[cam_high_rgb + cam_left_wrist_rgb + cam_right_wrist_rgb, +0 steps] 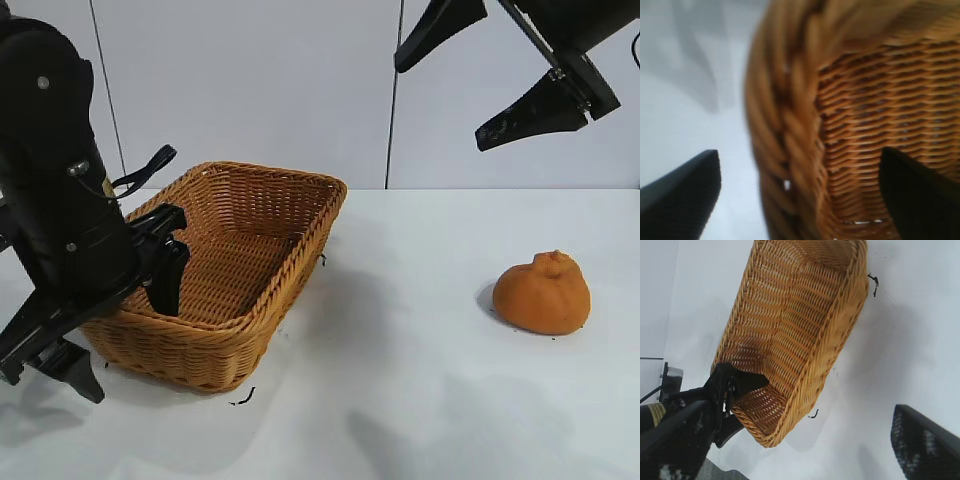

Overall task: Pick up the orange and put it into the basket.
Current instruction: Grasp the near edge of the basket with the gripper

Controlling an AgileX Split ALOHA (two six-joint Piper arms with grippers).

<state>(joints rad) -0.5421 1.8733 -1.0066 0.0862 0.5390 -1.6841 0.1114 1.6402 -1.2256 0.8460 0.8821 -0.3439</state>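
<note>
The orange (542, 293), lumpy with a small knob on top, lies on the white table at the right, far from both grippers. The tan wicker basket (300, 250) stands at the left. My left gripper (125, 325) is low at the basket's near left corner. It is open and straddles the braided rim (790, 125), with one finger (168, 280) inside the basket and the other (75, 368) outside; neither pad touches the weave. My right gripper (490, 75) hangs high at the upper right, open and empty, above and behind the orange. The orange is out of both wrist views.
The white tabletop (400, 380) stretches between basket and orange. A small black scrap (243, 398) lies by the basket's front corner. A pale wall stands behind. The right wrist view looks down on the basket (840, 335) and the left gripper (735, 390).
</note>
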